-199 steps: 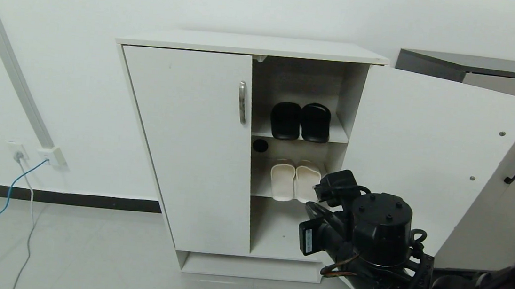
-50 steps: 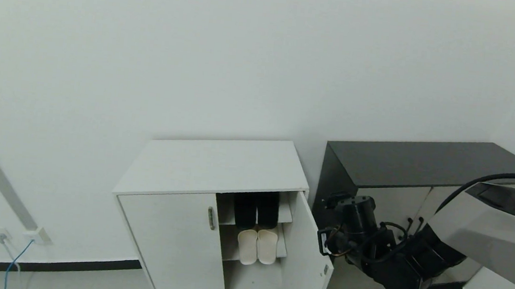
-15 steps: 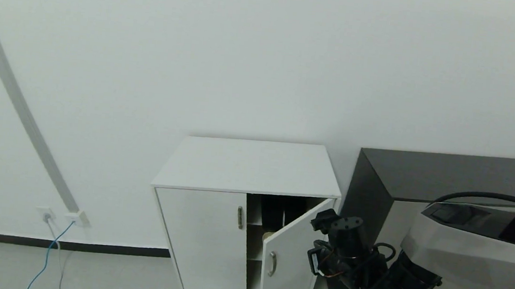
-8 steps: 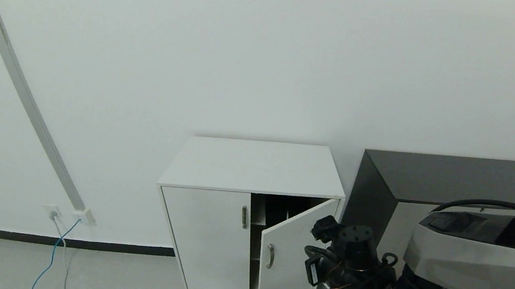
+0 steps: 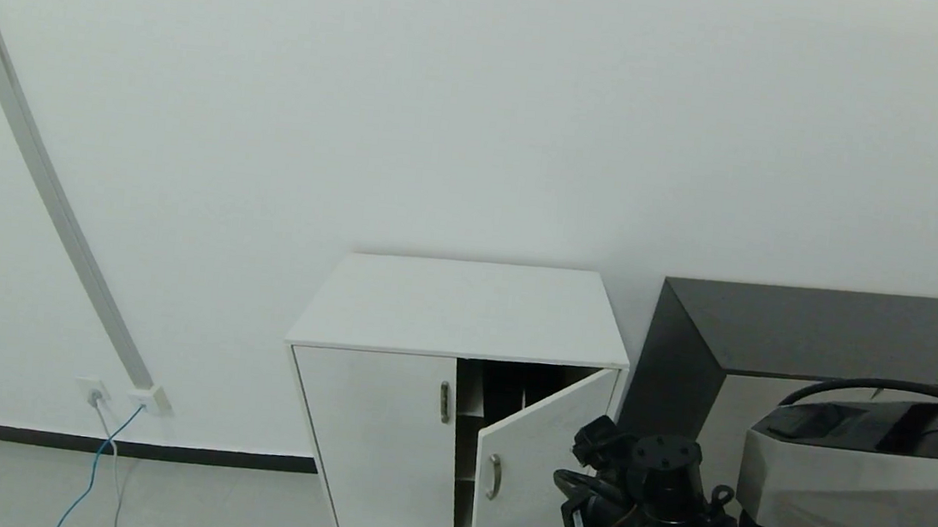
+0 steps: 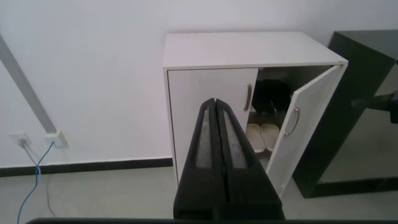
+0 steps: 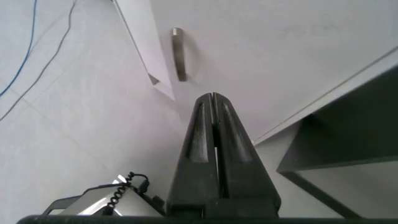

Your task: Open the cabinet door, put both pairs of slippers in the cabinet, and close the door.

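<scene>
The white cabinet (image 5: 460, 310) stands against the wall with its left door shut. Its right door (image 5: 535, 468) is ajar, and the metal handle (image 5: 493, 477) faces outward. Through the gap I see the black slippers (image 6: 272, 96) on an upper shelf and the white slippers (image 6: 261, 132) on the shelf below. My right arm (image 5: 645, 487) is just right of the door's outer face. The right gripper (image 7: 213, 96) is shut and empty, close to the door (image 7: 280, 50) near its handle (image 7: 178, 55); whether it touches the door I cannot tell. My left gripper (image 6: 215, 101) is shut and empty, well back from the cabinet (image 6: 249, 46).
A dark-topped cabinet (image 5: 833, 329) stands close to the right of the white one. A wall socket with a blue cable (image 5: 102, 452) is low on the left, and a grey conduit (image 5: 40, 162) runs up the wall. Bare floor lies left of the cabinet.
The head camera has shifted. The right door has swung from wide open to nearly half shut, hiding the slippers from the head view. My right arm has dropped lower beside it.
</scene>
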You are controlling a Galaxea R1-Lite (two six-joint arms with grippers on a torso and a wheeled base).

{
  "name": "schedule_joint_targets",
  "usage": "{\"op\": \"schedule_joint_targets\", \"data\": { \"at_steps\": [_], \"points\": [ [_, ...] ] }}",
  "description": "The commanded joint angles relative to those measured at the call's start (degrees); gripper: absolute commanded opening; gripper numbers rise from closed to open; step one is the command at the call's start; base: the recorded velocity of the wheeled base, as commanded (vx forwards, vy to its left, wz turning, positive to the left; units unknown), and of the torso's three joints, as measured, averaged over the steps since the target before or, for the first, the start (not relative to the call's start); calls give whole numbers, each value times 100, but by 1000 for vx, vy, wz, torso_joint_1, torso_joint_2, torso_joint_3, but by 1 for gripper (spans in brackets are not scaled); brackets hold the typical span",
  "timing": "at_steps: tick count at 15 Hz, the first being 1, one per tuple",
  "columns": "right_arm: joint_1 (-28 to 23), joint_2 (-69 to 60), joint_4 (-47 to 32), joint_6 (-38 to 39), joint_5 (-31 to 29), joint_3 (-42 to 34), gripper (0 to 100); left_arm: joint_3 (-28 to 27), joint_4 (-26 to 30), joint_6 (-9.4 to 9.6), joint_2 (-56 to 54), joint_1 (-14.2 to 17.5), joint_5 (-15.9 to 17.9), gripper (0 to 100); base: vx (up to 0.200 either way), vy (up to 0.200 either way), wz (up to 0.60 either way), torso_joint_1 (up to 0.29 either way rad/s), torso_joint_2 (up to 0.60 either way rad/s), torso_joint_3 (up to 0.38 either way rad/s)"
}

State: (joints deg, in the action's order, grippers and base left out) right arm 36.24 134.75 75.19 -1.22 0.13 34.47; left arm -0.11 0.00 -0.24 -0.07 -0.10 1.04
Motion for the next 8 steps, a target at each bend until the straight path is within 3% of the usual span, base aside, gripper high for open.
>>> {"op": "schedule_joint_targets", "data": {
  "at_steps": [1, 8],
  "points": [
    [-12, 51, -5, -1, -5, -2, 0, 2, 0, -11, 7, 1, 2, 0, 0, 0, 0, 0, 0, 0],
    [-30, 323, -5, 34, 4, 341, 0, 2, 0, -11, 7, 1, 2, 0, 0, 0, 0, 0, 0, 0]
  ]
}}
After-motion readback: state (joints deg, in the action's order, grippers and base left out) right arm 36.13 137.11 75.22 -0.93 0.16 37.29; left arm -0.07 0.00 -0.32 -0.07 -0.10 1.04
